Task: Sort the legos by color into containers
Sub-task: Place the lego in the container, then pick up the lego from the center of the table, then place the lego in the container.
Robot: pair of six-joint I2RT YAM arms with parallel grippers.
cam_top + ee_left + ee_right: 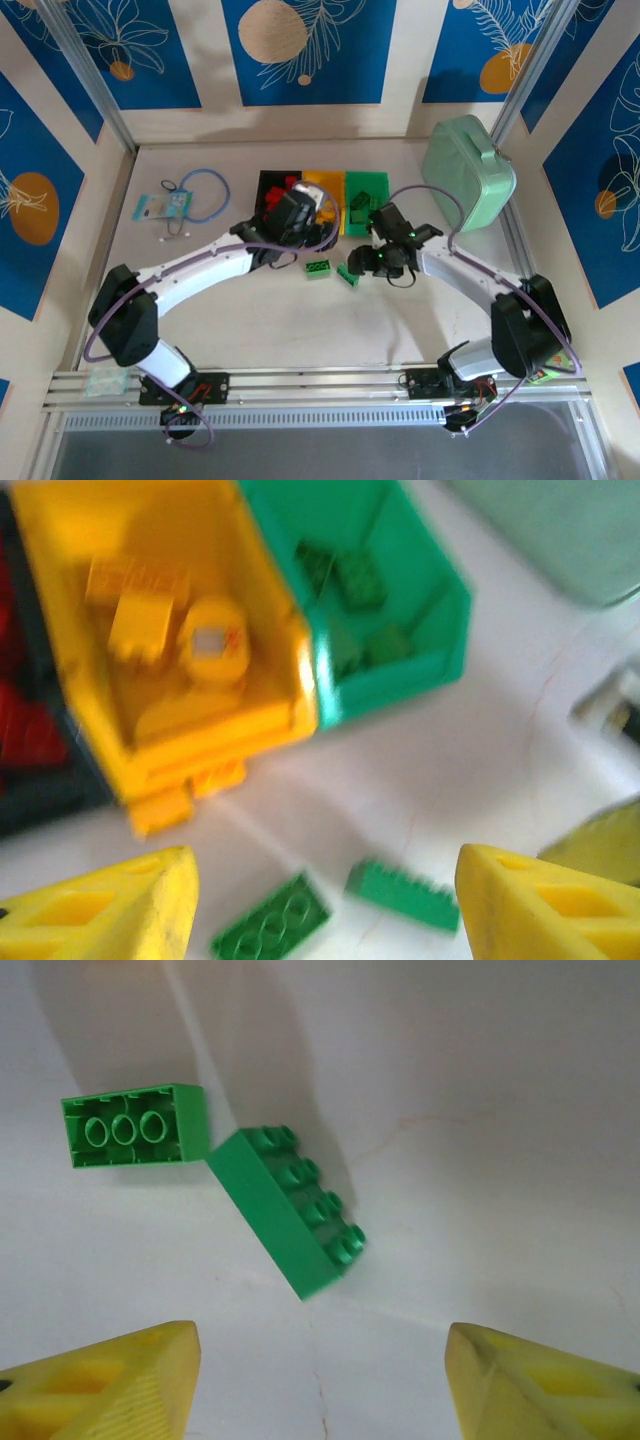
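**Two green bricks lie loose before the bins**

Both arms hang over the counter (300, 330) with their end effectors released. The yellow bin (300, 695) stands mid-row and holds yellow bricks (150, 620). The black bin (40, 785), joined on its left, holds red bricks (25, 730), and the green bin (445, 620), joined on its right, holds green bricks (350, 580). The left end effector (325, 880) hovers just in front of the yellow bin, its fingers (110, 910) spread wide and gripping nothing. Two small yellow pieces (160, 810) sit against the yellow bin's near wall, too blurred to make out. In front of the yellow bin, toward the arms, lie an upturned brick (135, 1125), hollow side showing, and a tilted brick (285, 1210) on its side, both green. One end of the tilted brick meets the upturned brick's corner; whether they touch cannot be told. The right end effector (322, 1350) hangs above this pair, in front and to the right of the yellow bin, jaws apart and empty. A mint-green case (468, 172) stands well to the yellow bin's right, beyond the green bin.
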